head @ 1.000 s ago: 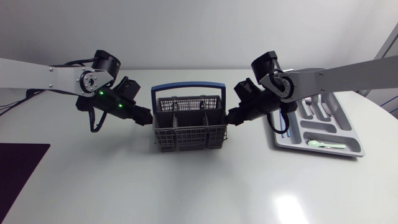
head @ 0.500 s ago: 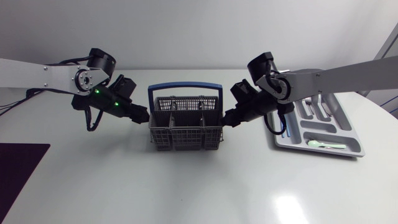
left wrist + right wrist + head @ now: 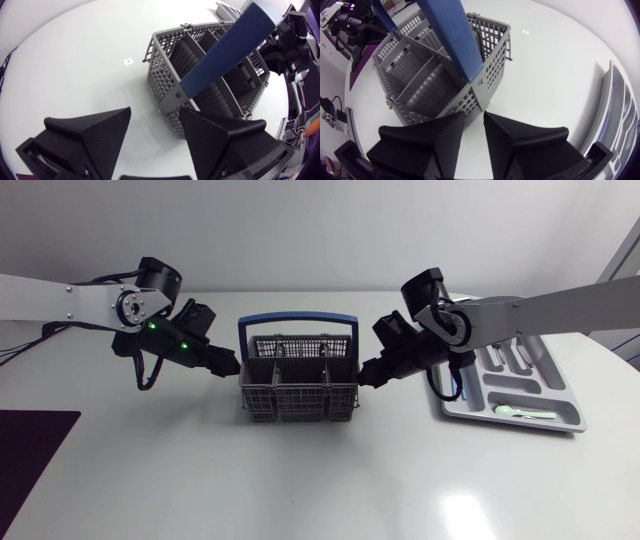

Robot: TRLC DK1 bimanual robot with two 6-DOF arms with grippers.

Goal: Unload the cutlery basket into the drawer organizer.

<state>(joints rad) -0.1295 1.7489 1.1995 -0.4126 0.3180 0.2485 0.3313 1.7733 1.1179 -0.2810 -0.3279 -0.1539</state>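
Note:
The grey cutlery basket with a blue handle stands mid-table; its compartments look empty. My left gripper sits at the basket's left end. In the left wrist view it is open, with the basket just ahead and one fingertip near its lower corner. My right gripper is at the basket's right end. Its fingers stand a narrow gap apart with bare table between them, and the basket wall is just ahead. The grey organizer lies at the right and holds cutlery.
In the organizer lie a pale green spoon, forks and a blue-handled piece. A dark purple mat covers the front left corner. A small tag lies on the table beside the basket.
The basket and both grippers have shifted slightly to the left. The right gripper's fingers have parted a little.

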